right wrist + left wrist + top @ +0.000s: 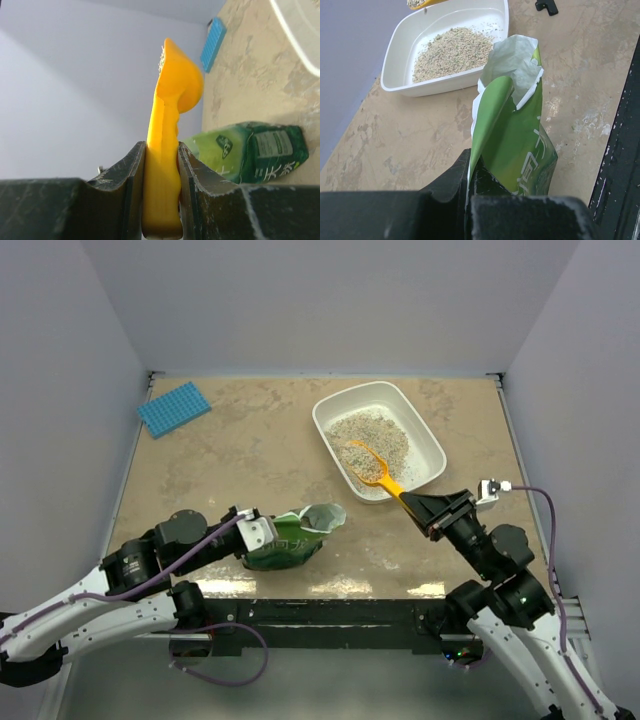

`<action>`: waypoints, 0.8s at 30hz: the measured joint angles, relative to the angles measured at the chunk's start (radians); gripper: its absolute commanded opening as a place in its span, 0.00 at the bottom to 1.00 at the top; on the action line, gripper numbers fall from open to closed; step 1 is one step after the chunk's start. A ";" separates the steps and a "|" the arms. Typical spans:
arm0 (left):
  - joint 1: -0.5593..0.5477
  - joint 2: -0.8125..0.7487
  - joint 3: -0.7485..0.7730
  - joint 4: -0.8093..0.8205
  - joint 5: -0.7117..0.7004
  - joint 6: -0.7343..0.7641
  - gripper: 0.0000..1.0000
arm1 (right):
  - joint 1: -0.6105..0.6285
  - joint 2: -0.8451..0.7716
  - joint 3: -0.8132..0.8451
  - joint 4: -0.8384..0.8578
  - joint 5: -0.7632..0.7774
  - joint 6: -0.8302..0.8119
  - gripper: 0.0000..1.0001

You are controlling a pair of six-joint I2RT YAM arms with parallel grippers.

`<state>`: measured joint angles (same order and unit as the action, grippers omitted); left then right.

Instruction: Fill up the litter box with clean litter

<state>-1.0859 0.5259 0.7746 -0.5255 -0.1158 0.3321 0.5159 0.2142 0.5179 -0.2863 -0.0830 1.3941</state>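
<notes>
**A:** Where has the robot got to?

**B:** The right jaws are clamped on the handle end of the orange scoop. Its bowl sits over the near half of the litter box. The clean litter lies in a loose heap mid-tray. Whether the bowl touches the heap cannot be told.

**A:** And the other arm?

**B:** The left jaws are closed on the green pouch, at the top edge beside its mouth. The pouch is held above the worktop, its torn mouth turned toward the box's front corner, near it but not touching.

**A:** How should it do this scoop well?

**B:** It should probably roll the wrist slowly with the bowl inside the rim, so the grains land in the tray and not on the worktop. The white floor looks bare along the walls, so tipping toward a thin patch would likely even the fill.

**A:** What could go wrong?

**B:** The grip is far from the bowl, so a quick turn might let the scoop swivel. The pouch is open, so the left arm had best hold it level.
</notes>
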 measured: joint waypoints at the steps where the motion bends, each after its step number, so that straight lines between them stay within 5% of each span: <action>1: 0.000 -0.002 0.000 -0.001 0.004 0.000 0.00 | 0.000 0.002 -0.013 0.017 0.027 0.002 0.00; 14: 0.000 -0.062 0.000 -0.045 0.031 -0.021 0.00 | 0.000 0.110 -0.216 0.103 0.378 0.007 0.00; 24: 0.000 -0.070 0.000 -0.047 0.038 -0.028 0.00 | 0.000 0.561 -0.046 0.083 0.489 -0.229 0.00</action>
<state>-1.0859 0.4561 0.7742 -0.5728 -0.0780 0.3042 0.5159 0.7750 0.4717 -0.2035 0.4061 1.1648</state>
